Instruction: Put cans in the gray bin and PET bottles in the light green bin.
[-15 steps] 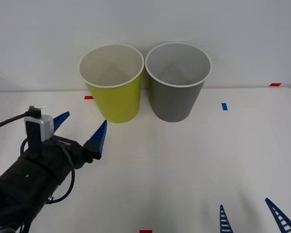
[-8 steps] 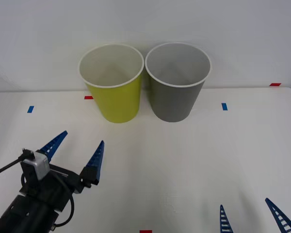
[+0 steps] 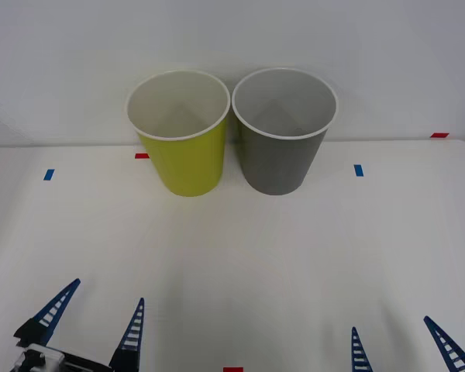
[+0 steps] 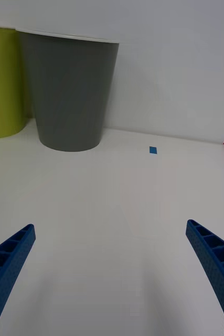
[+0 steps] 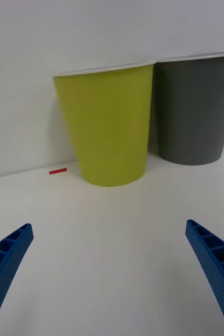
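Bins: light green bin (image 3: 179, 132) just left of centre, gray bin (image 3: 284, 128) just right of centre, touching; light, tippy, I judge. Left gripper (image 3: 91, 322), right gripper (image 3: 403, 345) near edge, both spread, empty.

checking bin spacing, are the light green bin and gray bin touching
Cannot tell. In the front view the light green bin and gray bin rims look to meet; the left wrist view shows them overlapping, with no plain gap or contact.
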Controlling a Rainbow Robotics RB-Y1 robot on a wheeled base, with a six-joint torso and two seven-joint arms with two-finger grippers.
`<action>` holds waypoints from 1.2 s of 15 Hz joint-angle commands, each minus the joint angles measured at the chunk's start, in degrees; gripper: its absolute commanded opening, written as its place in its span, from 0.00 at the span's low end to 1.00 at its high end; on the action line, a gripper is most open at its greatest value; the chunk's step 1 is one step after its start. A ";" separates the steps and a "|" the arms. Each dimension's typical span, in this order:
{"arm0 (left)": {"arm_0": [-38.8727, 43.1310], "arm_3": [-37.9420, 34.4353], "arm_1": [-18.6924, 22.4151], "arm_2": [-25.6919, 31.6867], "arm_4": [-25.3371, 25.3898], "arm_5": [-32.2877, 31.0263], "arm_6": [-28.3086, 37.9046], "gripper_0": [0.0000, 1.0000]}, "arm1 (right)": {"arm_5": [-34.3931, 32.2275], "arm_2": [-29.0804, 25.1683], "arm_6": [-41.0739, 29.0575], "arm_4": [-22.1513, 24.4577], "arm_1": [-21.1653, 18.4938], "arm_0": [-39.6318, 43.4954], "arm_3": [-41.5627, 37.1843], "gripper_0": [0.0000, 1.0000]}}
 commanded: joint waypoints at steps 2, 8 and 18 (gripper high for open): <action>7.63 0.67 -0.16 -0.02 -0.28 -5.08 -1.53 1.00 | 0.00 0.00 0.00 0.00 0.00 0.00 0.00 1.00; 8.78 6.21 -0.16 -0.72 0.86 -10.35 -1.71 1.00 | 0.00 0.00 0.00 0.00 0.00 0.00 0.00 1.00; 8.78 6.21 -0.16 -0.72 0.86 -10.35 -1.71 1.00 | 0.00 0.00 0.00 0.00 0.00 0.00 0.00 1.00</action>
